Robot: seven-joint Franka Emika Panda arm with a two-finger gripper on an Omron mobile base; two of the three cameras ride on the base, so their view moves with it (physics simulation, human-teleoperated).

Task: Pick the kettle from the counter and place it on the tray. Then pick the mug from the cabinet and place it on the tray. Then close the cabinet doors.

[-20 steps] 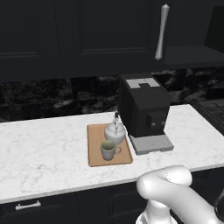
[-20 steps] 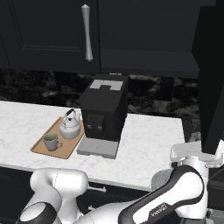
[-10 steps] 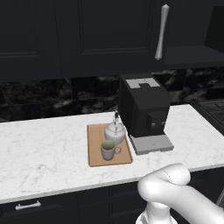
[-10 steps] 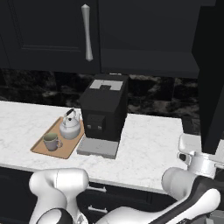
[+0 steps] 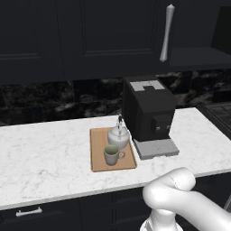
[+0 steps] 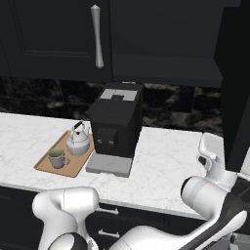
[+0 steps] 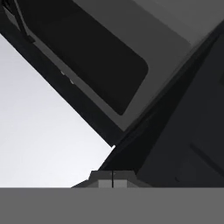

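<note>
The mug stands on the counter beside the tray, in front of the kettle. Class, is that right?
Not quite. The mug stands on the tray itself, not beside it on the counter; the left base view shows this. It is in front of the kettle, as stated.

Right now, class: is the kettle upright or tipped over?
Upright. The kettle sits on the tray with its handle arching overhead, beside the mug.

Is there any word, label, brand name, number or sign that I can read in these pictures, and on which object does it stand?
None: no readable text shows in any view.
Black boxy coffee machine: plain front, no brand.
Small rounded white-silver kettle, pale grey-green mug, light-brown wooden tray: unmarked.
Near-black cabinet doors: plain panels, no lettering.
</note>
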